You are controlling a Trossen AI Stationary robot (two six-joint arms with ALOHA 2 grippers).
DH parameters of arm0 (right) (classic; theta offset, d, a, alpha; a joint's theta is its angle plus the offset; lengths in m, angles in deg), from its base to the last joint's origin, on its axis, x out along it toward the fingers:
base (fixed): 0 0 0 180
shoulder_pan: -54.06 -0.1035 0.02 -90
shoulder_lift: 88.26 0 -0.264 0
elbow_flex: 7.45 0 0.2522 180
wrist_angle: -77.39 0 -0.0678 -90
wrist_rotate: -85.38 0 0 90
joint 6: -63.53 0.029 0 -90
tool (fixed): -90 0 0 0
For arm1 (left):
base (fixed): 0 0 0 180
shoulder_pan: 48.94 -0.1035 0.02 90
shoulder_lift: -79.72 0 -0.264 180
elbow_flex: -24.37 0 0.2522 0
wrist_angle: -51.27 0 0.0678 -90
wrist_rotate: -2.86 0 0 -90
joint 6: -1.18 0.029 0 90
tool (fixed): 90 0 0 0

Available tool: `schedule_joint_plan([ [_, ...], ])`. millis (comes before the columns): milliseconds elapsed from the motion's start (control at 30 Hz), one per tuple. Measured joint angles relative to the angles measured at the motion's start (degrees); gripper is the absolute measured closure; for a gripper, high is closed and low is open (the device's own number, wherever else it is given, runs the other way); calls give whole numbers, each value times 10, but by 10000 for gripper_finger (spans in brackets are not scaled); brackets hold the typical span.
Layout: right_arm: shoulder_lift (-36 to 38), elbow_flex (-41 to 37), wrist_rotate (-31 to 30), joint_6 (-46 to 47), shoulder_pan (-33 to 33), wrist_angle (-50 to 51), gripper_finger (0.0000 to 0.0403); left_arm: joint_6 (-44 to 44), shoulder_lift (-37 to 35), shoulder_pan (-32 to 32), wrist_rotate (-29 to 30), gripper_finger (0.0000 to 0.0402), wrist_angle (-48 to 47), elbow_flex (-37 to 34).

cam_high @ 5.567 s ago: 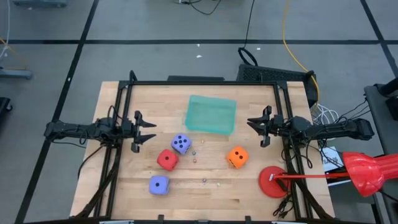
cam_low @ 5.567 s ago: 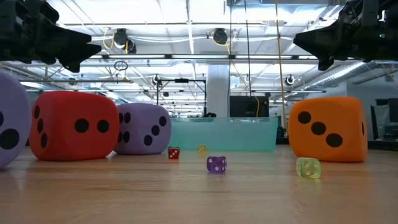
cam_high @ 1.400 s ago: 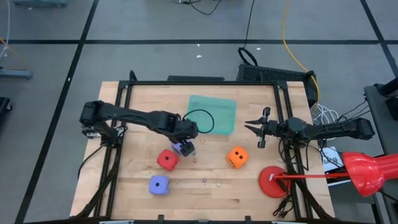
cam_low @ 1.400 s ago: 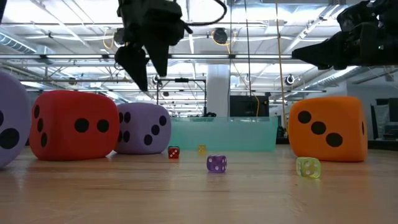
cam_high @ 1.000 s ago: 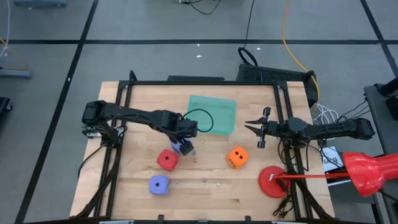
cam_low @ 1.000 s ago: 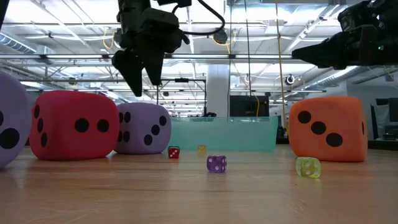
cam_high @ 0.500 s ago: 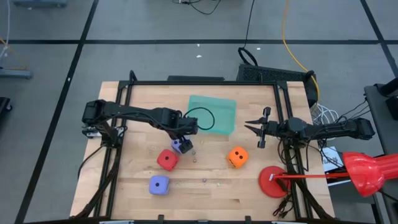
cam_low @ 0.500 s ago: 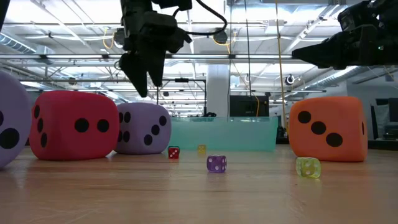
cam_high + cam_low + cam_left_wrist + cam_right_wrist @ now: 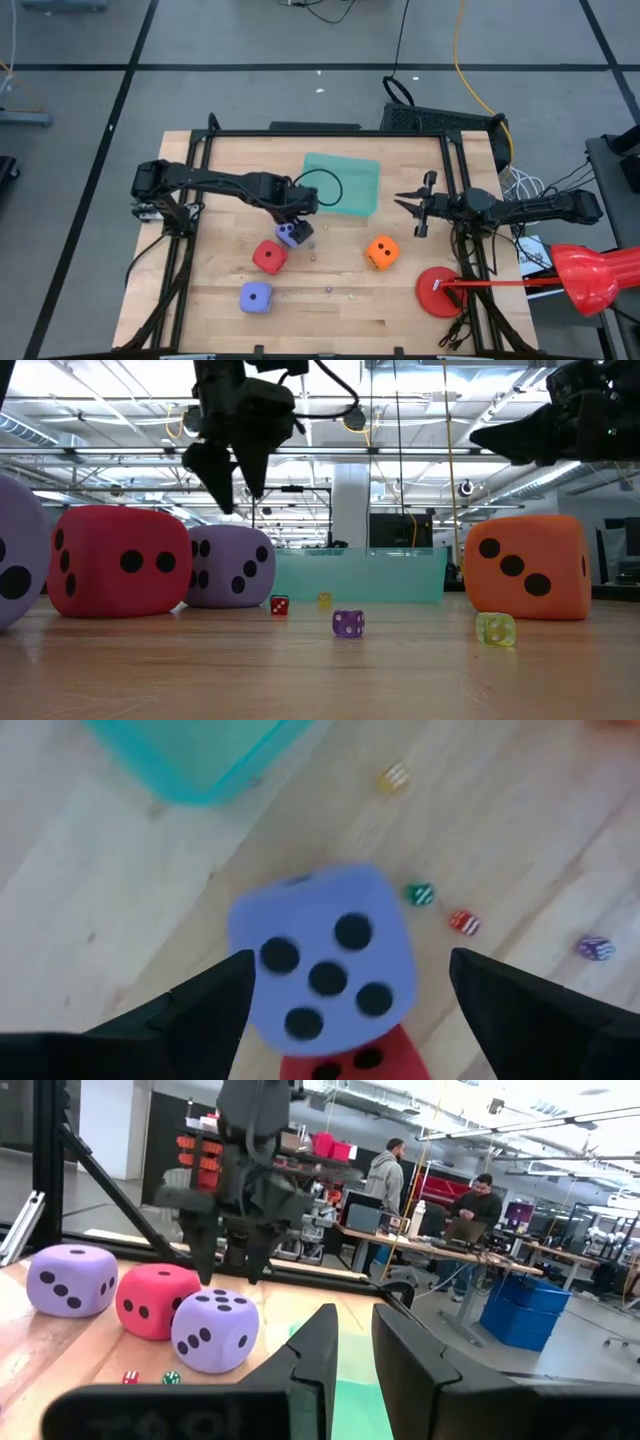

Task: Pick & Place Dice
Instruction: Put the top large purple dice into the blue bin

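The left claw (image 9: 345,995) hangs spread just above a purple-blue die (image 9: 325,955), fingers either side, not touching. Red die (image 9: 350,1065) sits close on its near side. It looks light and squashy; grip opposite flat faces, mid-height. The right claw (image 9: 420,205) waits well apart, fingers nearly together.

two purple-blue dice (image 9: 291,234) (image 9: 256,296), red die (image 9: 268,257), orange die (image 9: 381,252), all with dark pips. teal translucent bin (image 9: 340,184). red disc (image 9: 438,292). pale striped wood surface (image 9: 400,160). black arms.
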Motion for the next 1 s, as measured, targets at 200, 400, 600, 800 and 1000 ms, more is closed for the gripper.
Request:
schedule_joint_plan([
  [200,0,0,0,19,0,1,344,-30,6,-5,-4,9,-24,0],
  [400,0,0,0,30,0,1,344,-17,44,-3,-20,4,-22,0],
  [600,0,0,0,29,0,1,344,-7,76,0,-48,3,-18,3],
  [800,0,0,0,29,0,1,344,1,78,1,-21,4,-18,2],
  [1000,0,0,0,30,0,1,344,6,93,1,-15,6,-18,2],
])
